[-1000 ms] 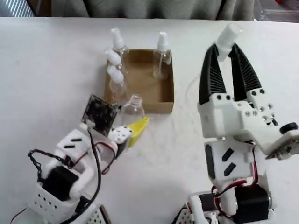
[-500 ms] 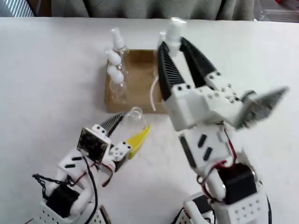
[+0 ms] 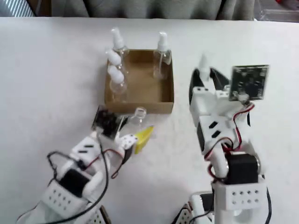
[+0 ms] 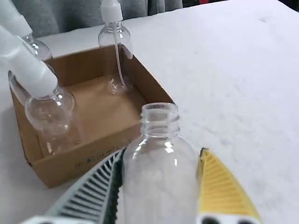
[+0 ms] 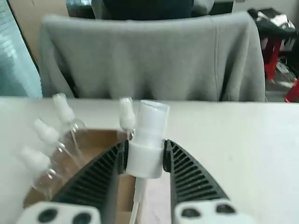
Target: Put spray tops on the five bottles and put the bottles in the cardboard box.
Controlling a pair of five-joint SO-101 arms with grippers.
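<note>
**Fifth bottle held ready for its spray top**

The step in hand appears to be capping the last bottle. The left gripper (image 4: 161, 161) pinches the uncapped bottle (image 4: 159, 186) by its body between one grey and one yellow finger. The bottle is upright, just outside the near wall of the cardboard box (image 3: 145, 107), and its neck is open.

The right gripper (image 5: 145, 148) is clamped on a spray top (image 5: 145, 133), held upright with its dip tube (image 5: 138, 191) hanging between the fingers. In the high view it sits just beside the box wall on the right arm's side, apart from the bottle.

As I judge it, the next move asks the right arm to do the following:
- Carry the top past the box's near corner to a spot over the open neck.
- Thread the thin tube into the mouth.
- Lower the collar and seat it while the left gripper holds the bottle steady.

Lining up the tube looks like the delicate part. The bottle would then go onto the bare floor of the box.

Count:
- **Box:** one cardboard box.
- **Bottles:** five. Four capped bottles (image 3: 162, 58) are inside the box, three along the wall on the left arm's side and one in the far corner on the right arm's side. One uncapped bottle is outside.
- **Spray tops:** five, four fitted and one gripped.
- **Grippers:** two, both occupied.
</note>
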